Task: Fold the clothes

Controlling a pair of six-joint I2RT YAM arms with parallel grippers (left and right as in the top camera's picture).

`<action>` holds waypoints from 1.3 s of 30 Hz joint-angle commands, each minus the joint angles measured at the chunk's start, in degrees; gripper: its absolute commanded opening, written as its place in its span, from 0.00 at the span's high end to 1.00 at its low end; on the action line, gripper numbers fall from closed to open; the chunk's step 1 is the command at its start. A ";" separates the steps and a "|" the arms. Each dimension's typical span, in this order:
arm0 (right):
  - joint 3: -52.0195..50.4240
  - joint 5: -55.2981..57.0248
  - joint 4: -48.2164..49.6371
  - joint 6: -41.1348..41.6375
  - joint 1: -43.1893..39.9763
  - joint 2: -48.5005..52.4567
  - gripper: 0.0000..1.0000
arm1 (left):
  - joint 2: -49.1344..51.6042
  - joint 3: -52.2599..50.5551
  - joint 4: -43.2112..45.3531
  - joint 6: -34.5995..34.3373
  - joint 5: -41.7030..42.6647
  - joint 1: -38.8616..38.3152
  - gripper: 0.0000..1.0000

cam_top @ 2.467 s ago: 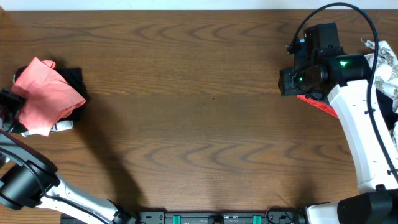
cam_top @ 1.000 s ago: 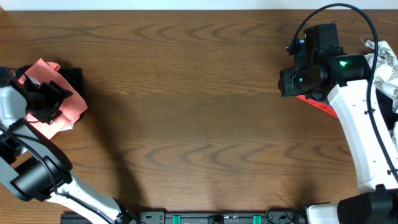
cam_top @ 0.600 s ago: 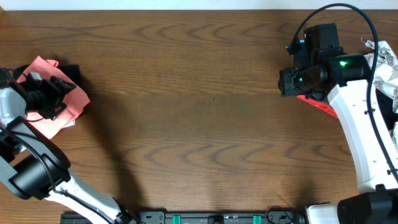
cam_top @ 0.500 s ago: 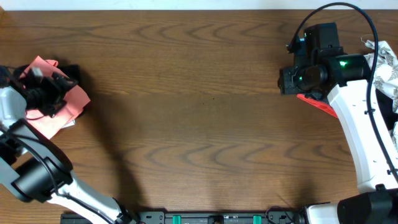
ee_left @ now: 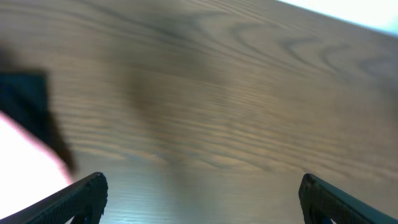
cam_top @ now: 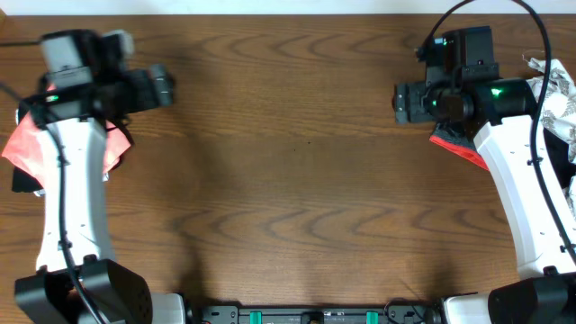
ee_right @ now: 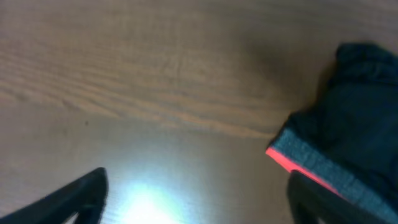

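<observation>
Overhead: the left gripper (cam_top: pixel 160 87) has let go and swung off the shirt (cam_top: pixel 18 144), which lies folded on a pile at the left edge of the table (cam_top: pixel 288 180). The right gripper (cam_top: pixel 399 102) has spread too. That garment looks finished with. Left wrist: jaws wide, nothing between, shirt at left. Right wrist: jaws wide, dark cloth (ee_right: pixel 354 118) beside. No legible writing

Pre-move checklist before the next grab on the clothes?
1. Left gripper open, nothing between its fingers: ok.
2. Right gripper open, nothing between its fingers: ok.
3. Pink T-shirt laid out flat: not ok; it is folded on a pile at the left end of the table, partly under the left arm.
4. Shirt's lettered side facing up: cannot tell.
5. Dark fabric with a red edge clear of the right gripper's fingers: ok.
</observation>
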 commanded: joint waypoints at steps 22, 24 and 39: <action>-10.51 1.64 -1.31 5.60 -0.04 -17.57 0.20 | -23.58 -8.63 -11.08 -1.09 -13.64 -11.58 0.02; -16.92 1.64 1.14 6.38 -0.04 -24.61 0.18 | -30.32 -13.03 -9.20 -1.64 -13.90 -12.35 0.02; -42.25 1.86 -2.32 6.49 0.04 -66.84 0.01 | -65.26 -34.32 -12.92 -3.80 -13.90 -12.96 0.02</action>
